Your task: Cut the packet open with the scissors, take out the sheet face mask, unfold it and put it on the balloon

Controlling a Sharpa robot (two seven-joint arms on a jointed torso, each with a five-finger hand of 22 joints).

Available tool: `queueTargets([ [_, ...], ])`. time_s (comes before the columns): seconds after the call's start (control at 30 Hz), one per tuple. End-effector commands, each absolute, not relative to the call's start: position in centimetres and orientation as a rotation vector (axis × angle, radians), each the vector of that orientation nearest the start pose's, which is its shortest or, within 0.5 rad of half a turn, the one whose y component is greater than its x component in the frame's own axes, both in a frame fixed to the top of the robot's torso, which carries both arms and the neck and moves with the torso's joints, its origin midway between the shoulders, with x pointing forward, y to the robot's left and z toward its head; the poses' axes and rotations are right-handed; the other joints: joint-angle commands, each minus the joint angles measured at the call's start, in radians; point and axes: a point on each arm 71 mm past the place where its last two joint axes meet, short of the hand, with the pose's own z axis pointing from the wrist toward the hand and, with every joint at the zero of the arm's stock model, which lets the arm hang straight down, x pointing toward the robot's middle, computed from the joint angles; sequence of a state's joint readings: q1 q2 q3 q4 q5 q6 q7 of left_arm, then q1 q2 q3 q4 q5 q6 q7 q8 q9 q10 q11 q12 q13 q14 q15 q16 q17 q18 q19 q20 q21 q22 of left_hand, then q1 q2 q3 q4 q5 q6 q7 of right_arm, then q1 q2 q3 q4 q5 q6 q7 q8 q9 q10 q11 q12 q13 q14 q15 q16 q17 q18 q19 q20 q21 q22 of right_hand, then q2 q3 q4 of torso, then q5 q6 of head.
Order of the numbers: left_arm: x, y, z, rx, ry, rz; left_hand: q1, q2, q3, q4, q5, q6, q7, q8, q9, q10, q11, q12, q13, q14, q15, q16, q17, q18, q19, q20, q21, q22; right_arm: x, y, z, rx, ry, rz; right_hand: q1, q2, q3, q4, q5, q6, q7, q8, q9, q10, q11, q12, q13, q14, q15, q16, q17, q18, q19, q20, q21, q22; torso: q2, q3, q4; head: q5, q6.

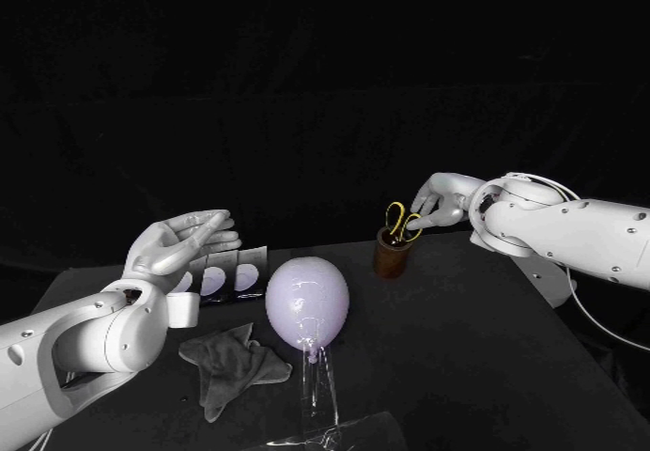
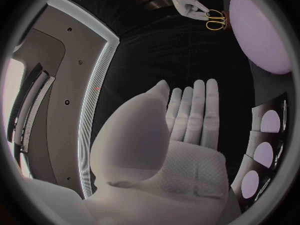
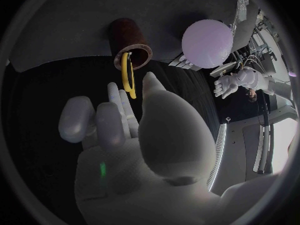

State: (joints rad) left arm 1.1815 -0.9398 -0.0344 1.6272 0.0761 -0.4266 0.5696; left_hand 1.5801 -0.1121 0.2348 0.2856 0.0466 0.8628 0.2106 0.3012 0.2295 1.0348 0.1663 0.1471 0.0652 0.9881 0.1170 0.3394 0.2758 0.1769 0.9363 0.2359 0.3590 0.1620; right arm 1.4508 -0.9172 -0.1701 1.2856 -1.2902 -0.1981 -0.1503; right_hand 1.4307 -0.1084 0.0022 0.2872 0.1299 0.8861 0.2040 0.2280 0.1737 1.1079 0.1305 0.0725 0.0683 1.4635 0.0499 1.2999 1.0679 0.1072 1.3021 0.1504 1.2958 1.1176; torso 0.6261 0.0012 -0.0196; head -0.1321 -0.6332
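nearest on the black table lies a soft, crumpled grey cloth, maybe there to wipe up drips. just beside it is a clear plastic stand, and on top of it sits the pale purple egg-shaped balloon. the stand holds the balloon up off the table, so i think a mask can be laid over it from above. a little further back, the left hand hangs in the air with its palm facing sideways and its fingers close together, holding nothing. it looks ready to wait or to reach. under and just behind it lie three dark flat packets with pale ovals, side by side on the table, near the balloon. none of them looks cut open, and no mask is out, so the job is at its very start. further back, on the other side of the balloon, stands a brown round cup. the yellow-handled scissors stand in it with the loops sticking up, which makes them easy to grab. the right hand is at the loops with its thumb and fingers still open around them. the next move is likely to close on the scissors and lift them straight up, so the cup does not tip.
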Motion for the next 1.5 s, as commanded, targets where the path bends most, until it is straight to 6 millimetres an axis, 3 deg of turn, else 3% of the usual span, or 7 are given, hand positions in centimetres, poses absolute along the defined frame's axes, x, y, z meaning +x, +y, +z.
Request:
queueTargets([
  [0.03, 47.0, 23.7, -16.6, -1.136, 1.183, -1.545, -0.009, 0.002, 0.000, 0.004, 0.003, 0.002, 0.008, -0.007, -0.002, 0.005, -0.001, -0.005, -0.001, -0.002, 0.005, -0.007, 0.002, 0.005, -0.006, 0.002, -0.004, -0.001, 54.4, -32.6, -12.4, 0.063, 1.750, 0.305, 0.008, 0.019, 0.012, -0.001, 0.006, 0.013, -0.003, 0.006, 0.003, 0.019, -0.003, 0.007, 0.002, 0.019, -0.007, 0.014, 0.017, -0.018, 0.016, -0.003, 0.016, 0.023, 0.000, 0.0004, -0.0008, 0.000, -0.001],
  [0.47, 47.0, 23.7, -16.5, -1.137, 1.184, -1.547, -0.010, 0.004, 0.002, 0.004, 0.003, 0.003, 0.008, -0.007, -0.002, 0.006, -0.001, -0.007, -0.001, -0.001, 0.005, -0.007, 0.002, 0.005, -0.006, 0.002, -0.004, -0.001, 54.9, -32.4, -13.0, 0.073, 1.761, 0.291, 0.079, 0.066, 0.122, -0.001, -0.018, 0.052, -0.027, 0.016, 0.007, 0.087, -0.027, 0.002, 0.002, 0.027, -0.028, 0.058, 0.065, -0.030, 0.050, -0.020, 0.062, 0.096, 0.000, 0.0008, 0.0003, -0.001, -0.005],
  [0.7, 47.1, 23.7, -16.5, -1.139, 1.185, -1.549, -0.010, 0.004, 0.002, 0.004, 0.003, 0.003, 0.008, -0.007, -0.002, 0.006, -0.001, -0.007, -0.001, -0.001, 0.005, -0.007, 0.002, 0.005, -0.006, 0.002, -0.004, -0.001, 55.1, -32.3, -13.1, 0.079, 1.748, 0.276, 0.114, 0.059, 0.248, -0.003, -0.047, 0.078, -0.040, 0.023, 0.012, 0.120, -0.040, -0.006, -0.001, 0.029, -0.038, 0.073, 0.078, -0.035, 0.061, -0.030, 0.080, 0.126, 0.001, 0.0001, -0.0006, -0.001, -0.006],
  [0.9, 47.1, 23.8, -16.6, -1.141, 1.186, -1.548, -0.010, 0.006, 0.003, 0.004, 0.003, 0.003, 0.007, -0.008, -0.003, 0.007, -0.001, -0.009, -0.001, 0.000, 0.005, -0.008, 0.003, 0.006, -0.006, 0.002, -0.004, -0.002, 55.1, -32.4, -12.9, 0.097, 1.705, 0.265, 0.135, 0.054, 0.324, -0.021, -0.025, 0.113, -0.056, 0.043, 0.023, 0.160, -0.054, 0.002, 0.003, 0.030, -0.050, 0.080, 0.086, -0.038, 0.071, -0.039, 0.092, 0.146, 0.001, -0.0001, -0.0008, -0.002, -0.006],
  [1.0, 47.2, 23.9, -16.6, -1.141, 1.186, -1.546, -0.010, 0.007, 0.004, 0.004, 0.003, 0.003, 0.007, -0.008, -0.003, 0.007, -0.001, -0.009, -0.001, 0.000, 0.005, -0.008, 0.003, 0.006, -0.005, 0.002, -0.004, -0.002, 55.1, -32.4, -12.8, 0.109, 1.683, 0.260, 0.135, 0.018, 0.418, -0.064, 0.035, 0.144, -0.067, 0.071, 0.042, 0.211, -0.067, 0.006, 0.008, 0.032, -0.063, 0.086, 0.091, -0.041, 0.079, -0.053, 0.102, 0.164, 0.000, 0.0000, -0.0012, -0.002, -0.007],
  [1.13, 47.2, 23.9, -16.6, -1.142, 1.186, -1.544, -0.010, 0.009, 0.006, 0.003, 0.003, 0.004, 0.007, -0.009, -0.003, 0.007, -0.001, -0.011, -0.001, 0.001, 0.005, -0.008, 0.004, 0.006, -0.005, 0.002, -0.004, -0.002, 55.1, -32.3, -12.6, 0.122, 1.653, 0.261, 0.086, -0.022, 0.543, -0.128, 0.038, 0.154, -0.074, 0.100, 0.075, 0.254, -0.077, -0.003, 0.013, 0.033, -0.070, 0.090, 0.093, -0.044, 0.085, -0.062, 0.113, 0.182, 0.001, 0.0004, -0.0009, -0.002, -0.006],
  [1.5, 47.5, 24.3, -16.7, -1.145, 1.183, -1.533, -0.009, 0.010, 0.007, 0.002, 0.003, 0.004, 0.006, -0.009, -0.004, 0.008, -0.002, -0.013, -0.001, 0.001, 0.004, -0.009, 0.004, 0.006, -0.005, 0.002, -0.004, -0.002, 54.8, -32.3, -11.2, 0.221, 1.557, 0.302, 0.000, -0.042, 0.646, -0.198, 0.040, 0.155, -0.083, 0.133, 0.118, 0.290, -0.086, -0.005, 0.024, 0.033, -0.078, 0.093, 0.092, -0.047, 0.091, -0.068, 0.121, 0.201, 0.000, 0.0005, -0.0022, -0.005, -0.003],
])
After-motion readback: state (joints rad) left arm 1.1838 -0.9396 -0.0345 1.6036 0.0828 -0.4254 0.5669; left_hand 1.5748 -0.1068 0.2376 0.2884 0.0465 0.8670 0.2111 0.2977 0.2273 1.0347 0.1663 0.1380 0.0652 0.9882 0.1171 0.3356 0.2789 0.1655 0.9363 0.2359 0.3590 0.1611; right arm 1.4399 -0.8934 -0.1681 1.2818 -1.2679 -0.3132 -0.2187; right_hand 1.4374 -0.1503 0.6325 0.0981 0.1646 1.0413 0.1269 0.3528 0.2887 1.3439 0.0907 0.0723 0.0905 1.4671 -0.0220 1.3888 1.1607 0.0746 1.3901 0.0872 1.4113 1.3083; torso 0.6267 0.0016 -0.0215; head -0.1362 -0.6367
